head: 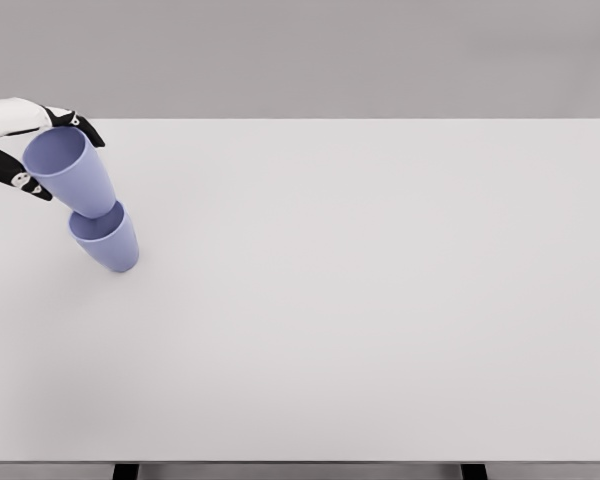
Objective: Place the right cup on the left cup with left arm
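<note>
White table (380, 300); lower purple cup (108, 242) standing (far left)

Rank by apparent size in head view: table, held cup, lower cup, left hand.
1. table
2. held cup
3. lower cup, close to the held one and partly covered by it
4. left hand, partly cut off by the picture's edge, so unsure

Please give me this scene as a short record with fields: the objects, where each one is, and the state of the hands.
surface: white table
held cup: purple upper cup, tilted, its base at the mouth of the lower cup
lower cup: purple lower cup, on the table at the far left
left hand: left hand, fingers closed around the upper cup near its rim
right hand: not in view
stacking: whether the base is fully seated cannot be told
</note>
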